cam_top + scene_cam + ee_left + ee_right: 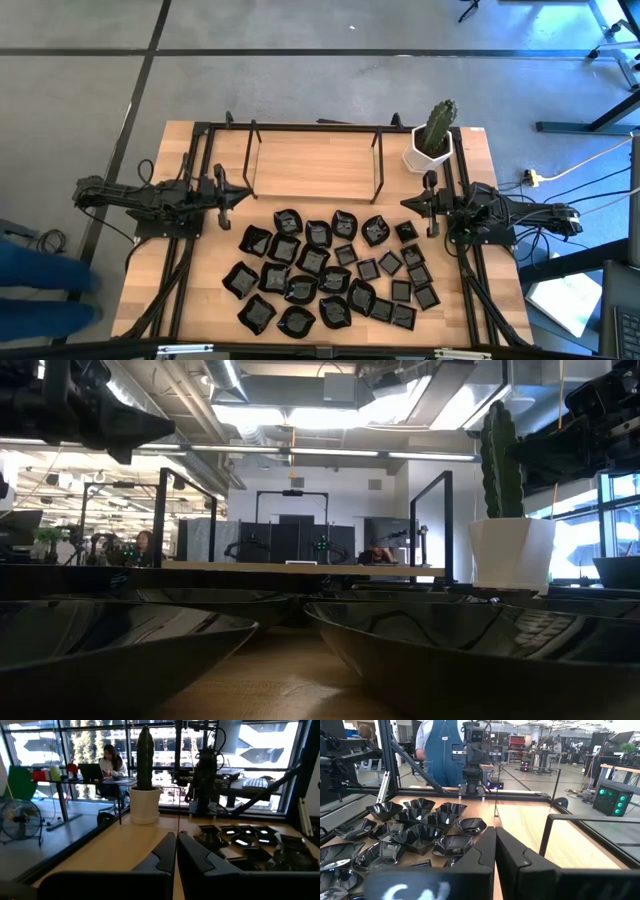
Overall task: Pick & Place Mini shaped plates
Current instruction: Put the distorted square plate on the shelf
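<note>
Many mini shaped plates (330, 272) lie bunched near the front edge of the bench (200, 290). The left gripper (238, 196) and right gripper (410, 203) wait at the sides, jaws together, holding nothing. A good start is probably one outer plate, with jaws opened first.

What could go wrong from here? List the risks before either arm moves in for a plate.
1. The mini shaped plates lie packed and touching, so a finger going for one would likely nudge its neighbours.
2. They look glossy and shallow; a rim may slip out of the pinch.
3. The cactus pot stands close to the right gripper, shut at the table's right edge; a wide swing could tip it. The left gripper, also shut, must open first.
</note>
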